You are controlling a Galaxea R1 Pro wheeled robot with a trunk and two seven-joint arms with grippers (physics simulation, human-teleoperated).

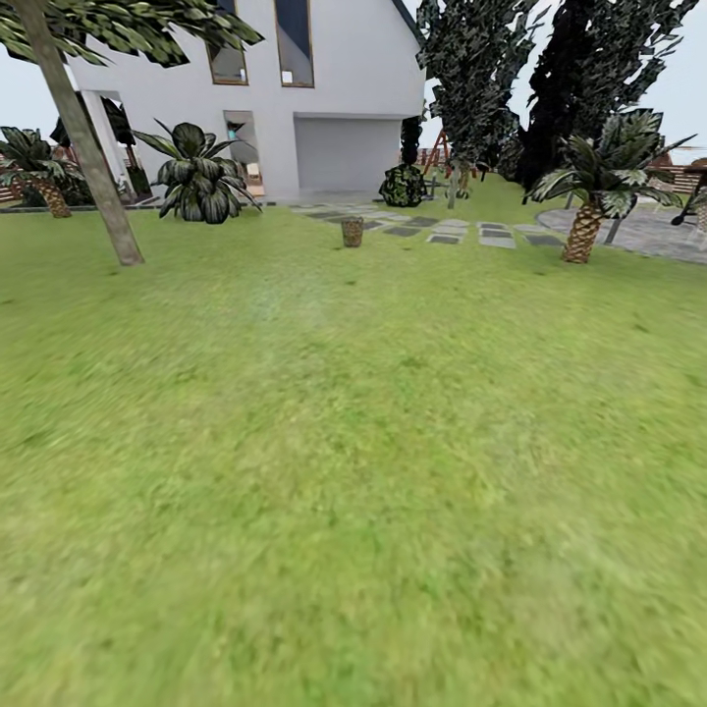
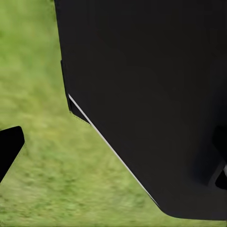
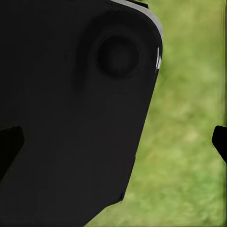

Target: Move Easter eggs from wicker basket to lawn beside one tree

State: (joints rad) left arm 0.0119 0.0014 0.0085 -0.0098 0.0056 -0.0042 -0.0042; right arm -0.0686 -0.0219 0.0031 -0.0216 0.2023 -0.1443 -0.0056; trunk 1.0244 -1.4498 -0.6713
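The wicker basket [image 1: 353,232] is a small brown shape far off on the lawn [image 1: 353,442], just before the grey stepping stones. At this distance I cannot make out the Easter eggs. A tree [image 1: 86,147] with a thick pale leaning trunk stands at the far left. In the left wrist view my left gripper [image 2: 113,146] hangs over grass beside my own black body, one dark fingertip [image 2: 9,147] at the frame's edge. My right gripper [image 3: 113,144] has its fingertips [image 3: 220,142] wide apart, nothing between them.
A white house [image 1: 324,88] with a garage door closes the back. Leafy bushes [image 1: 201,175] stand before it, a small palm [image 1: 587,201] at the right, tall dark trees [image 1: 550,79] behind. Stepping-stone slabs [image 1: 447,232] run right of the basket toward a paved patch [image 1: 648,231].
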